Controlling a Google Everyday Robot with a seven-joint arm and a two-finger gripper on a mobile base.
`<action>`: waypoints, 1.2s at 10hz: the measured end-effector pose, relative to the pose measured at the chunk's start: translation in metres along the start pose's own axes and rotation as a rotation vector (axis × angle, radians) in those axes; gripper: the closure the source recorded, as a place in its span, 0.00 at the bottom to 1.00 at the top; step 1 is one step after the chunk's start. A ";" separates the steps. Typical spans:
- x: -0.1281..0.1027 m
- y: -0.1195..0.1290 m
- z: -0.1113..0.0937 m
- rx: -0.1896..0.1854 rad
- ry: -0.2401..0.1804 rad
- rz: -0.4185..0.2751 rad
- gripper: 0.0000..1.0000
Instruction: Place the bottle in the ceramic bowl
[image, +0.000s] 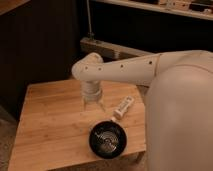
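The small white bottle (123, 107) lies on its side on the wooden table (50, 125), right of centre, near the arm's edge. The black ceramic bowl (106, 139) with a silvery ring pattern sits near the table's front edge, just in front of the bottle and empty. My gripper (93, 106) points down over the table's middle, left of the bottle and behind the bowl. Its fingers (101, 105) are spread apart with nothing between them.
My white arm (130, 72) reaches in from the right and my large white body (180, 120) covers the table's right side. A metal rail (115, 50) and dark cabinets stand behind the table. The floor shows at the lower left.
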 end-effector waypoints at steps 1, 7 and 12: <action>-0.014 -0.025 0.001 -0.006 -0.012 0.061 0.35; -0.029 -0.165 0.024 -0.071 -0.072 0.418 0.35; -0.040 -0.190 0.035 -0.150 -0.102 0.542 0.35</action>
